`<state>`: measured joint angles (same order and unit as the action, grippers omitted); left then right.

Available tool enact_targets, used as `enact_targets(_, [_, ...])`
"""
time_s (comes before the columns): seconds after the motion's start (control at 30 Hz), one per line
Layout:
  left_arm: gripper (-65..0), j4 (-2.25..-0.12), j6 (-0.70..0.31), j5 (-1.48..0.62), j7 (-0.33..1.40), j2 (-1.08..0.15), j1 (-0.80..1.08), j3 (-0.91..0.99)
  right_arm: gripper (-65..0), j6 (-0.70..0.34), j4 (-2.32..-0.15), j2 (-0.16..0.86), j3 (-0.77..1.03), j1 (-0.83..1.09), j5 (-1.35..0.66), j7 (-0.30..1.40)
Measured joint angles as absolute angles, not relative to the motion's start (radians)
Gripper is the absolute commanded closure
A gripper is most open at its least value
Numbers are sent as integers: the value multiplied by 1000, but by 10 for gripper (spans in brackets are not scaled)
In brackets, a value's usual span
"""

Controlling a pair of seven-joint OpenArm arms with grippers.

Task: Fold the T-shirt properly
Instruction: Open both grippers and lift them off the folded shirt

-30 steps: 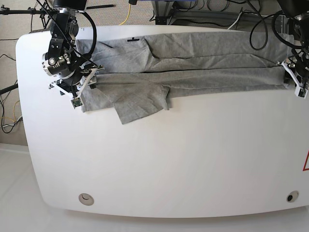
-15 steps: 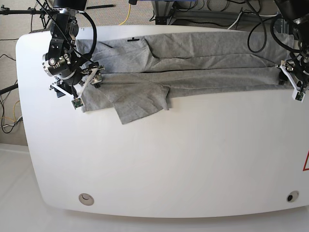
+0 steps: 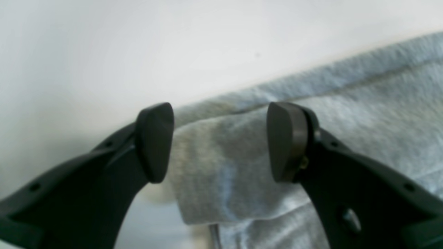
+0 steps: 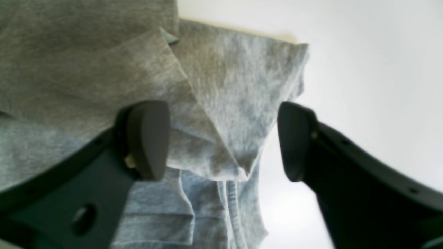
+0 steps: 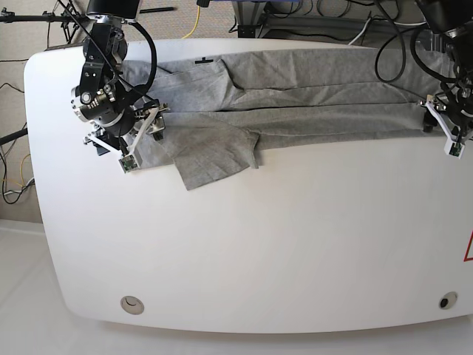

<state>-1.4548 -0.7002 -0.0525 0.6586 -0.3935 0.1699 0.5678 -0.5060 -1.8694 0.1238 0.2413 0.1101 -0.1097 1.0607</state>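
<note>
In both wrist views: T-shirt [image 4: 221, 86] corner between parted gripper [image 4: 223, 140] jaws.

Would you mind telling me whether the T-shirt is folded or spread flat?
Partly folded: the T-shirt lies as a long layered band along the table's far edge, one sleeve flap sticking out.

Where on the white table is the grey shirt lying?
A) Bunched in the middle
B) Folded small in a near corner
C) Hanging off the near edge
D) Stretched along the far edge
D: the T-shirt lies spread in a long strip along the far side of the table, whose middle and near half hold no cloth.
</note>
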Motion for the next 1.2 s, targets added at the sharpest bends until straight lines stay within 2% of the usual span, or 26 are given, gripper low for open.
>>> enact_targets(0.33, [-403,-1500,-700,-60,666,-380,180,562,-299,-506,-1834,99,240,48,-108,1056])
enact_targets(0.6, [-420,-1615,-701,-68,666,-377,174,543,-332,-518,-1813,92,236,22,-105,1056])
enact_targets(0.67, [-435,-1635,-701,-74,662,-378,172,543,-397,-518,-1812,86,236,15,-104,1055])
enact_targets(0.87, [-443,-1728,-630,-83,637,-395,180,555,-523,-534,-1832,77,236,44,-108,1053])
enact_targets(1.0, [-446,-1735,-626,-88,637,-396,175,553,-573,-536,-1832,80,234,51,-101,1067])
enact_targets(1.2, [-446,-1704,-656,-81,658,-387,185,545,-561,-532,-1831,92,191,37,-114,1060])
